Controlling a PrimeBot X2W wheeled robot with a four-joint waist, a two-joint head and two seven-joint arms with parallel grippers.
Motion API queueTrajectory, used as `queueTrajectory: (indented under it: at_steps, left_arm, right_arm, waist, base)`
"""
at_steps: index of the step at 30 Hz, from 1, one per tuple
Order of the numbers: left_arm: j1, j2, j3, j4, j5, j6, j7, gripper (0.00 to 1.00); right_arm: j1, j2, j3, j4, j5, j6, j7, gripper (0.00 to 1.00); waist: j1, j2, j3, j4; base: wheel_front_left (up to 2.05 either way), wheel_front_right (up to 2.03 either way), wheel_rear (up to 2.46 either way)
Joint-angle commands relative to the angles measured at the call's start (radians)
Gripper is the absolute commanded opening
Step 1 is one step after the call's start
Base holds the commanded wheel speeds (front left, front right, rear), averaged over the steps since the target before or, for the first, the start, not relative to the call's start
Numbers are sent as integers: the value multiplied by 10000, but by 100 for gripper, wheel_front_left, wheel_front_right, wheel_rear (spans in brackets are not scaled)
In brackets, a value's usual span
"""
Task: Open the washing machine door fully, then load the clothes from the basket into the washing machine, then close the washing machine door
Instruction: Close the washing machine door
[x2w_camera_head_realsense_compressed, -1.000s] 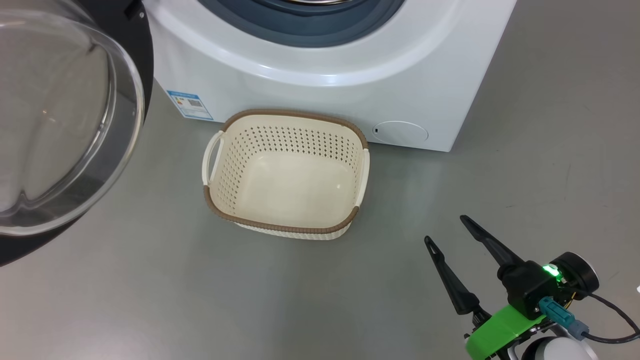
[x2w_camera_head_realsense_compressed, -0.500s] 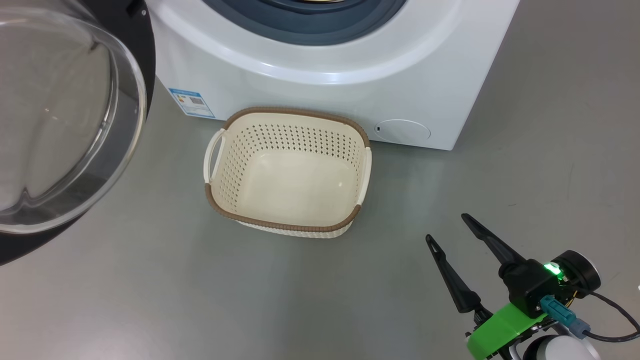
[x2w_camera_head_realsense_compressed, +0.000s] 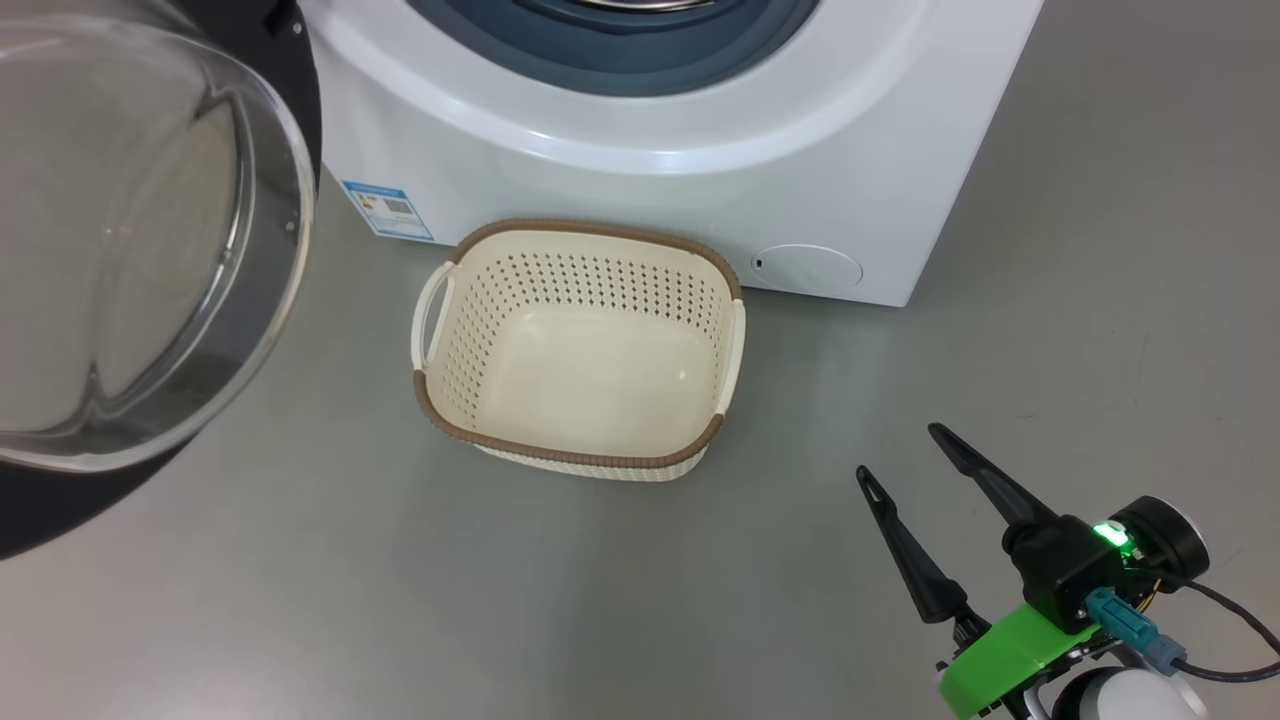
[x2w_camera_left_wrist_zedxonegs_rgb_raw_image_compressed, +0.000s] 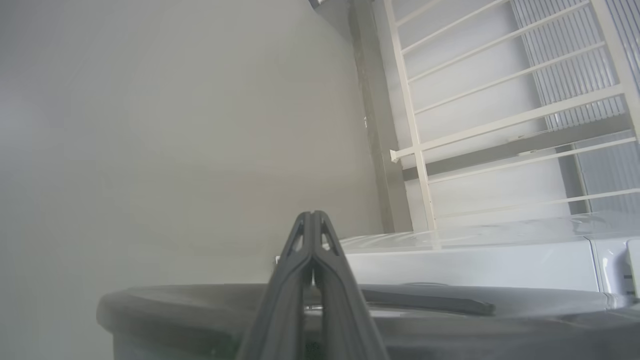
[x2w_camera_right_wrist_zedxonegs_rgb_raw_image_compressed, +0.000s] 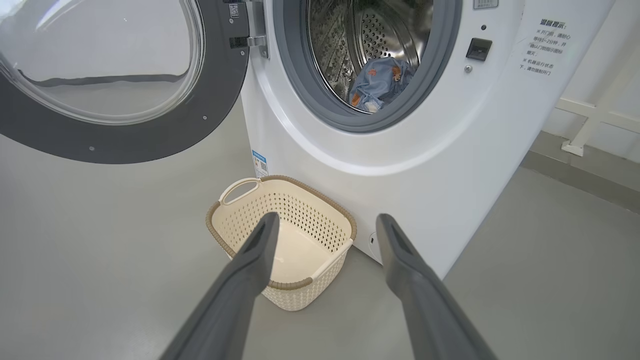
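The clothes (x2w_camera_right_wrist_zedxonegs_rgb_raw_image_compressed: 377, 82) lay inside the drum (x2w_camera_right_wrist_zedxonegs_rgb_raw_image_compressed: 390, 30) of the machine (x2w_camera_head_realsense_compressed: 640, 200), a blue bundle with orange prints heaped low behind the grey seal (x2w_camera_right_wrist_zedxonegs_rgb_raw_image_compressed: 296, 60). The basket (x2w_camera_head_realsense_compressed: 590, 227) was seen bare, set on the floor (x2w_camera_head_realsense_compressed: 300, 600) against the machine's front just below the opening, presumably so that garments had only a short way to be lifted. Loading was judged done, with only the closing left.

The door (x2w_camera_head_realsense_compressed: 150, 250) was swung wide on the robot's left, its glass bowl turned toward the room. The left gripper (x2w_camera_left_wrist_zedxonegs_rgb_raw_image_compressed: 311, 216) was clenched on nothing, its fingers pressed together just above the door's dark rim. That pose was judged suited to pushing the door shut, though contact could not be made out. The right gripper (x2w_camera_head_realsense_compressed: 898, 451) was held released and empty, high over the floor to the right of the basket and apart from it, seemingly parked out of the door's swing.

The floor was smooth, matt grey. A pale wall (x2w_camera_left_wrist_zedxonegs_rgb_raw_image_compressed: 200, 125) and a white railing (x2w_camera_left_wrist_zedxonegs_rgb_raw_image_compressed: 505, 122) were seen beyond the machine.
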Motion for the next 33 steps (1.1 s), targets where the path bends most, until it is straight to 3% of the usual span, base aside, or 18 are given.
queueTrajectory:
  at_steps: [1, 16, 26, 33]
  left_arm:
    - [140, 194, -97, -115, -100, -160, 382, 0]
    - [1067, -111, 79, -1119, -1153, -1249, 3142, 0]
    - [2233, -611, 414, -2652, -2040, -1335, 4949, 0]
    - [3040, -1341, 600, -4293, -2639, -1075, 5919, 0]
  right_arm:
    - [-97, -4, 201, -286, 7, 16, 0, 100]
    - [6, 179, 220, -9, 15, 16, -171, 100]
    - [50, 335, 286, 219, 5, 16, -258, 100]
    - [65, 410, 284, 308, -2, 16, -299, 100]
  waist:
    - [0, -1, -32, 5]
    - [0, -1, -376, 159]
    - [0, -1, -670, 208]
    - [0, -1, -737, 247]
  base:
    - [0, 0, 0]
    - [0, 0, 0]
    - [0, 0, 0]
    - [0, 0, 0]
